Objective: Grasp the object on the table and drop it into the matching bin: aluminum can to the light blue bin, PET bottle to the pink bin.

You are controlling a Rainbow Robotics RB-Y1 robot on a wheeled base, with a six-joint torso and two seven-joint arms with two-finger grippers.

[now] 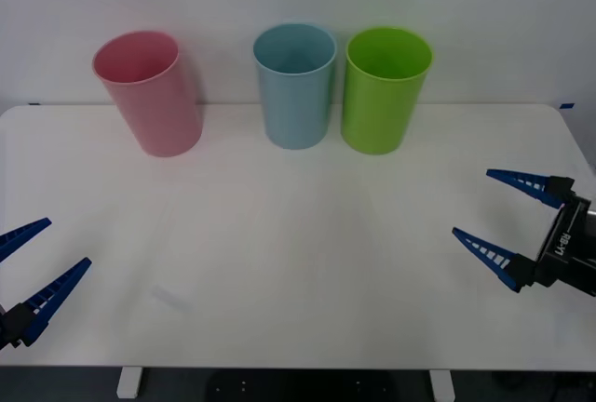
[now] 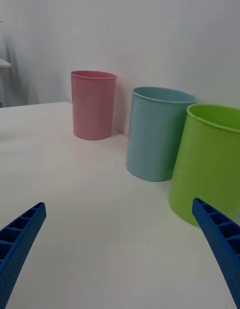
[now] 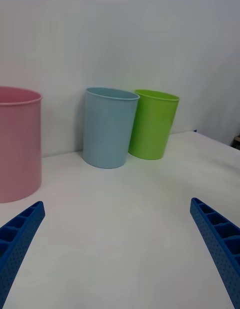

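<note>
While both my arms were well above the table [image 1: 298,290] at its two sides, my left gripper [image 1: 33,267] hung over the near left edge with its blue fingers spread wide and nothing between them, and my right gripper [image 1: 507,221] was moving over the right side, equally wide and equally bare. I looked for the can and could not find it anywhere on the white top between my fingers and the bins, so I could not say which way it lay from either gripper, how its long axis ran, or which arm was nearer to it. Most likely it had already gone into a bin, or had not yet been set down.

Farther back, three bins stood upright in a row near the far edge. The pink bin [image 1: 149,95] stood off to the left, well apart from the others. The light blue bin [image 1: 295,86] stood in the middle, just beside a lime green bin [image 1: 385,90] on its right. What I could see inside each from above looked empty, though their floors were hidden.
</note>
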